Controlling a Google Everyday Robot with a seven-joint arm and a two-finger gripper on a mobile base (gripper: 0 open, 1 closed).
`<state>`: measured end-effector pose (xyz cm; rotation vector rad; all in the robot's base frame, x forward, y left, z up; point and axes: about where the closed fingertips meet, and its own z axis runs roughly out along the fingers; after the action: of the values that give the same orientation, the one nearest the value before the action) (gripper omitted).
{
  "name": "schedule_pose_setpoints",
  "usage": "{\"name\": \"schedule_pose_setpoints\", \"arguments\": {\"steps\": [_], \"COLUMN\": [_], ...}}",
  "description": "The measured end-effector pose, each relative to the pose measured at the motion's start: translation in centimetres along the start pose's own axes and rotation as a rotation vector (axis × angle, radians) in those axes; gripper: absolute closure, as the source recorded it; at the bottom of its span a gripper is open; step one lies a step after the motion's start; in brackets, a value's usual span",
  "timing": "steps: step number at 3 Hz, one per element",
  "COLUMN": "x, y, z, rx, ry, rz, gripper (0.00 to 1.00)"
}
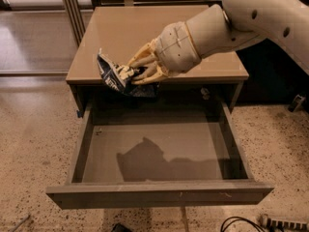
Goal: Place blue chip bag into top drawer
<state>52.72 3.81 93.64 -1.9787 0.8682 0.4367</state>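
Observation:
The blue chip bag (pixel 115 77), crinkled dark blue foil with white lettering, hangs in the air just past the front edge of the tan cabinet top (pixel 145 33), over the back left of the top drawer (pixel 159 153). My gripper (pixel 133 71) reaches in from the upper right and is shut on the bag's right side. The top drawer is pulled fully open toward the camera, grey-brown, with a flat front panel (pixel 159 193). Its floor is bare and carries the arm's shadow.
The cream arm (pixel 241 23) crosses the right part of the cabinet top. Speckled floor surrounds the cabinet. A metal frame leg (pixel 72 8) stands at the back left. Black cables (pixel 236 224) lie on the floor at the lower right.

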Motion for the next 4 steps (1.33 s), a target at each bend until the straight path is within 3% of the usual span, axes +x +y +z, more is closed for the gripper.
{"name": "schedule_pose_setpoints", "arguments": {"steps": [2,3,4], "x": [1.3,3.2,3.5], "y": [6.1,8.9,9.1], "z": [4.8,5.4,5.7], "rx": [-0.089,-0.145,-0.145], "ry": [-0.005,0.071,0.064], "rz": [0.095,0.14,0.142], "gripper": [1.0,1.0,1.0]}}
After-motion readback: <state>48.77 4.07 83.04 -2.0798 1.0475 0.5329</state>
